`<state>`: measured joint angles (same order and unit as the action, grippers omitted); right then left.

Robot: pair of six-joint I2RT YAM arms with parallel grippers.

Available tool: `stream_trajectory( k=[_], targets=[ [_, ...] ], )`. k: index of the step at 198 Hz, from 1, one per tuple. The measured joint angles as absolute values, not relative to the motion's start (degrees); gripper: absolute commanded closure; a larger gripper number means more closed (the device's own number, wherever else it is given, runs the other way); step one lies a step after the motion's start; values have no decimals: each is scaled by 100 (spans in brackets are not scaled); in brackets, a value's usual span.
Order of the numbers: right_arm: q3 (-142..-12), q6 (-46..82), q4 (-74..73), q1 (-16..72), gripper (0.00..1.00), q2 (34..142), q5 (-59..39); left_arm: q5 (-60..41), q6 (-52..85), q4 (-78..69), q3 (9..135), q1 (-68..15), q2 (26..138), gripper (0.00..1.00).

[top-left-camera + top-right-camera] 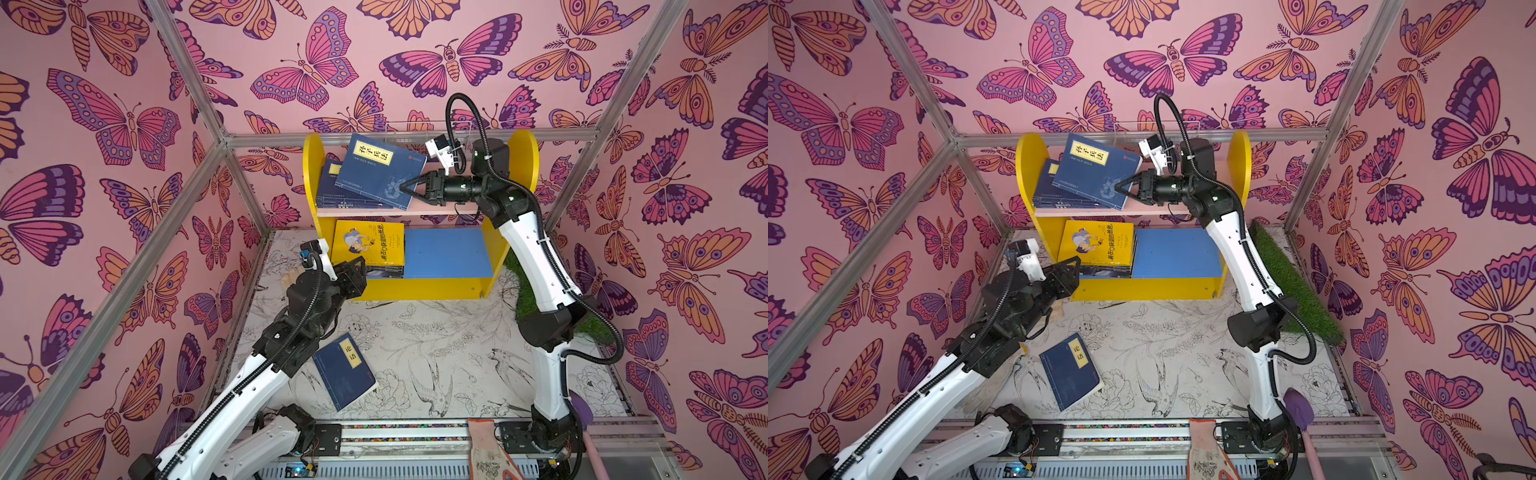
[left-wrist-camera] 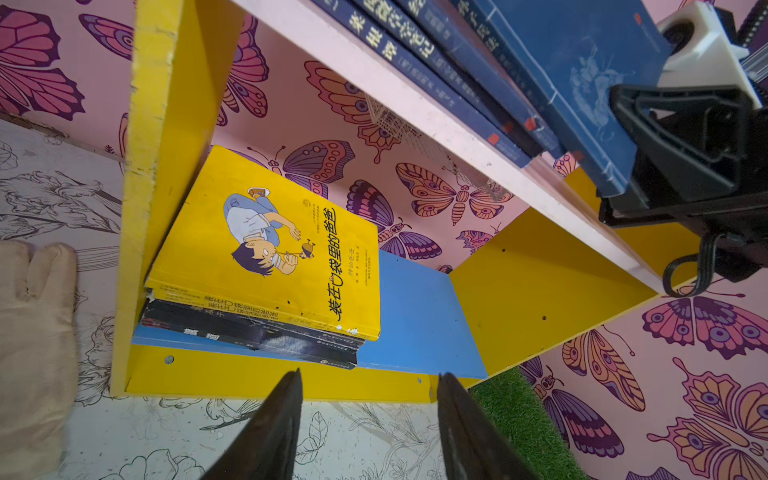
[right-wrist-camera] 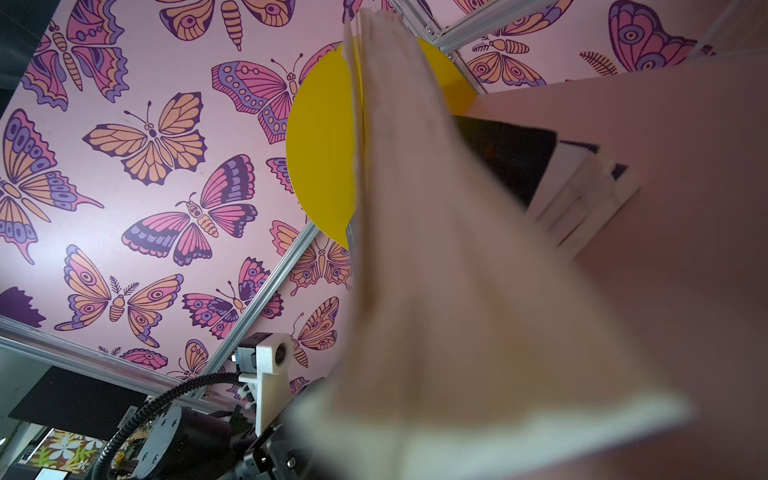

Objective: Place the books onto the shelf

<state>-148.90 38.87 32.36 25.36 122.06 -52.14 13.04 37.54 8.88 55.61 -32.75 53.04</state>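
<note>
The right hand [image 1: 405, 188], grip unclear, meets the tilted navy yellow-labelled paperback [image 1: 374, 174] at five o'clock; released leaning, it could slide off the pink shelf board [image 1: 440, 211].

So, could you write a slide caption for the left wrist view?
Open left hand faces the shelf: yellow book atop dark books, navy books lying flat on the pink board.

A small shelf [image 1: 524, 158] with yellow round-topped sides is seen at centre frame in both top views. On its pink upper board [image 1: 436, 211], navy books [image 1: 330, 189] are stacked flat beside the left panel, and the top navy book [image 1: 380, 170] is tilted. A yellow cartoon book [image 1: 368, 245] is stacked flat over dark books [image 2: 249, 332] at the left of the blue lower board [image 1: 446, 253]. A loose navy book [image 1: 343, 376] is laid flat on the tabletop [image 1: 436, 332], lower centre.
</note>
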Motion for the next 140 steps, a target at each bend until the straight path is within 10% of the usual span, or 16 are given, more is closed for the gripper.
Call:
stream_trajectory(
  k=[57,140],
  targets=[
    [-14953,3479,3260,2550,31,12213,-4713,1221,3780,856,5680,-3358,5542,45],
    [-15065,2445,3865,2773,29,12090,-2867,1177,3885,727,5688,-3420,5561,46]
  ],
)
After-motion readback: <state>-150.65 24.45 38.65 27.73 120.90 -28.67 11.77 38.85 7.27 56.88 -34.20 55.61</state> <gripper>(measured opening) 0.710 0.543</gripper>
